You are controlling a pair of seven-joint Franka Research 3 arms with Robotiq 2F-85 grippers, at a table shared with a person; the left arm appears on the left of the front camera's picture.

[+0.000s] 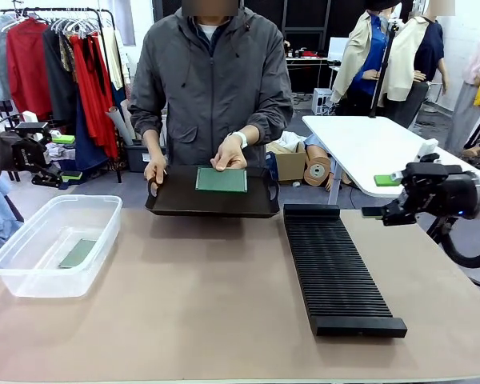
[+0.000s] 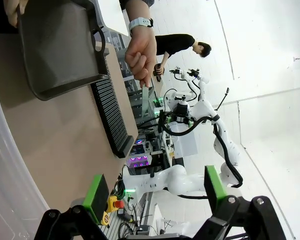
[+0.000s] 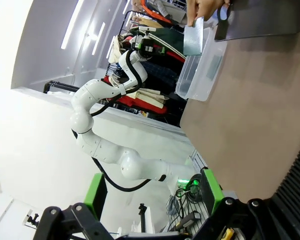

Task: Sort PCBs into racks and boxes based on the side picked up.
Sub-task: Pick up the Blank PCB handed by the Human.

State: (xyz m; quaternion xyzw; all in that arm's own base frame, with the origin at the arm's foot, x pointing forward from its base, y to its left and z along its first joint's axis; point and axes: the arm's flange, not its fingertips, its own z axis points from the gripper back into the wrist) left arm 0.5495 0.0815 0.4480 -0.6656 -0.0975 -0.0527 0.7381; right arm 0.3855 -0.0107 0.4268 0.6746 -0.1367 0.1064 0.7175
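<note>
Parked at the left edge of the front view, held level and off the table [image 1: 208,312]: left gripper [image 1: 68,158], jaws wide, nothing between the green pads [image 2: 96,195]. Opposite, at the right edge, just right of the rack's [image 1: 336,272] far end: right gripper [image 1: 382,197], pointing toward picture centre, jaws equally wide and empty. At top centre, across the table: person's watch hand [image 1: 229,154], holding a PCB [image 1: 221,179] by its upper edge over the black tray [image 1: 212,204]. Other hand [image 1: 155,170] gripping the tray's left end. In the lower left: clear box [image 1: 32,272] with a second PCB [image 1: 78,253] lying flat on its floor. Rack slots unfilled, running toward the lower right.
</note>
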